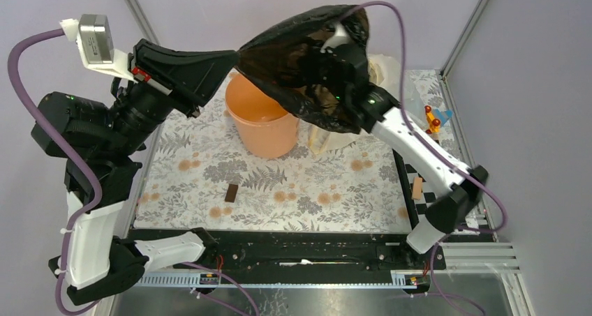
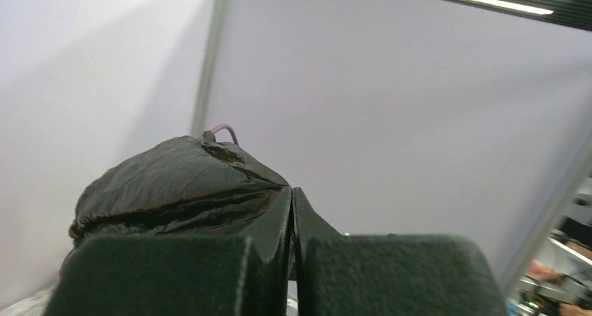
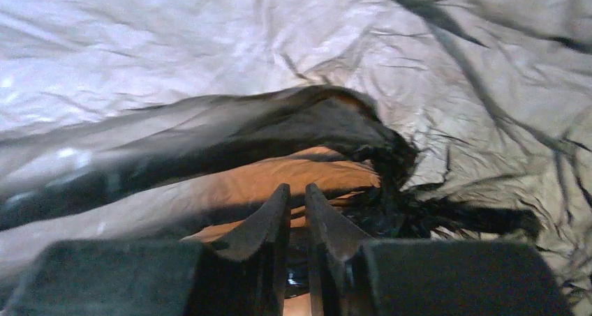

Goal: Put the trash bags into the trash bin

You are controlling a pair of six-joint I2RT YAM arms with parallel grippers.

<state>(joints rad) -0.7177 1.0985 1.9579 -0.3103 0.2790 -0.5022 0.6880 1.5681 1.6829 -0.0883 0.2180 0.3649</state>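
The trash bag (image 1: 300,58) hangs in the air at twelve o'clock over the table, pulled taut just above the trash bin (image 1: 265,138). The left gripper (image 1: 234,59) is pressed together on the bag's nine o'clock corner. The right gripper (image 3: 293,189) is buried in its three o'clock end, with only a slit between the fingers. I cannot tell whether it pinches the film.

The plastic is thin, crinkly and glossy black, and turns brownish and see-through where it is stretched. Such a span could split if the arms pull further apart. If the buried side has no real hold, the bag may slip off and drape outside the rim at three o'clock. The bin is a smooth, round, tapered peach-orange bucket that looks light. Film dragging on its lip might tip or shove it.
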